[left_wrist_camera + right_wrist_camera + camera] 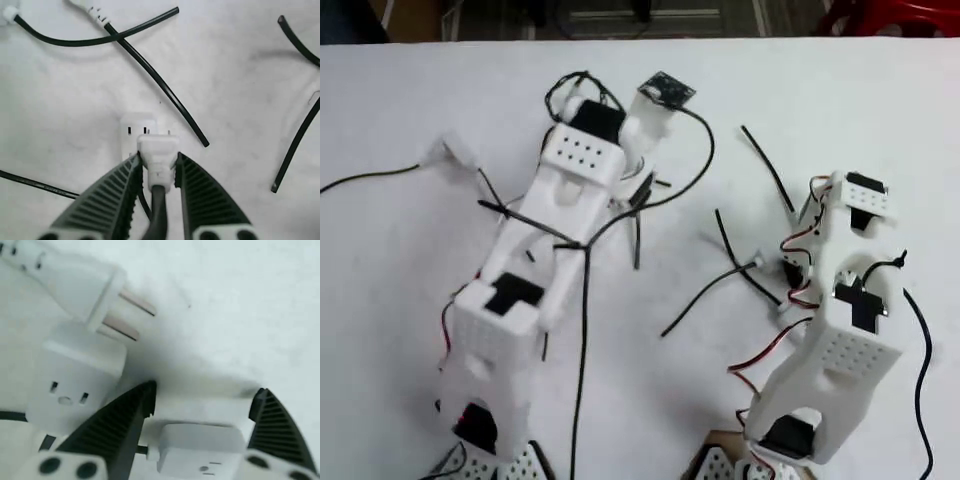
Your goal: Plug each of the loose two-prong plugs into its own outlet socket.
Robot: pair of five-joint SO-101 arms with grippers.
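The left gripper [157, 167] pinches a white two-prong plastic plug [158, 150] on a black cord, its prongs at the face of a white plastic outlet socket block [135, 131] and seemingly offset from its slots. Square them up first, then push straight. The right gripper [205, 395] sits over a second white socket block [200, 450]; it is open and grips nothing.

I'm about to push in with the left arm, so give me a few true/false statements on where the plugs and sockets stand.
1. The left hand grips a white plug. True.
2. That plug is fully seated in the socket. False: its prongs are visible at the socket's face, not pushed in.
3. The right hand holds a black cable. False: it is open over a second socket.
4. The loose plug beside it lies unplugged, prongs bare. True.
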